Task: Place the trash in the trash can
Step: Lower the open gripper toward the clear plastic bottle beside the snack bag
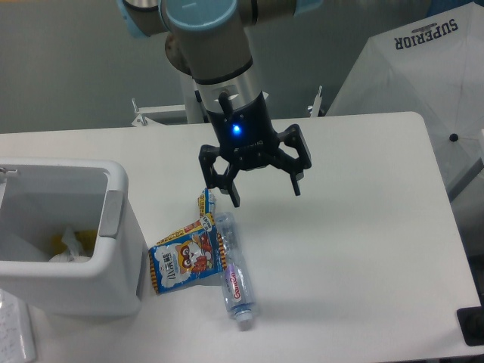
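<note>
On the white table lie three pieces of trash. A small clear plastic bottle (234, 272) with a red-blue label lies on its side, cap toward the front edge. A blue snack bag (184, 260) with a cartoon animal rests against its left side. A narrow yellow-blue wrapper (205, 209) pokes out behind them. My gripper (266, 193) hangs open above the table, just behind and right of the wrapper, with nothing between its fingers. The white trash can (117, 261) with a grey panel stands at the left, holding some crumpled paper.
A white umbrella (423, 68) with dark lettering leans beyond the table's far right corner. A dark object (473, 325) sits at the table's front right edge. A white bracket (162, 113) stands behind the table.
</note>
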`<action>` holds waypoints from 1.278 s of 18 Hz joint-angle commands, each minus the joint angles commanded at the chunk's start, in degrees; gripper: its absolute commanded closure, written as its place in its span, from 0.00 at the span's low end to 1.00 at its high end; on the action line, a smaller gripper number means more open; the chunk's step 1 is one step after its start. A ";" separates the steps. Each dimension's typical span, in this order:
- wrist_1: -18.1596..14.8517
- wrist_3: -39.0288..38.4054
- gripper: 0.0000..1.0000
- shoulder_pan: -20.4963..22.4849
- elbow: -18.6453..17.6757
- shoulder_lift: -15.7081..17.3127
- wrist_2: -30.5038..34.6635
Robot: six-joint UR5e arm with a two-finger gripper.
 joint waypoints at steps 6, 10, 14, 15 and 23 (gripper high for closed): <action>0.79 -0.70 0.00 0.18 -1.67 -0.26 -0.53; 2.01 -1.40 0.00 0.09 -2.99 -1.49 -0.62; 3.51 -4.04 0.00 -0.09 -5.01 -3.60 -0.70; 3.69 -4.48 0.00 -0.09 -5.10 -4.47 -0.79; 8.08 -5.44 0.00 0.70 -7.29 -10.72 -0.88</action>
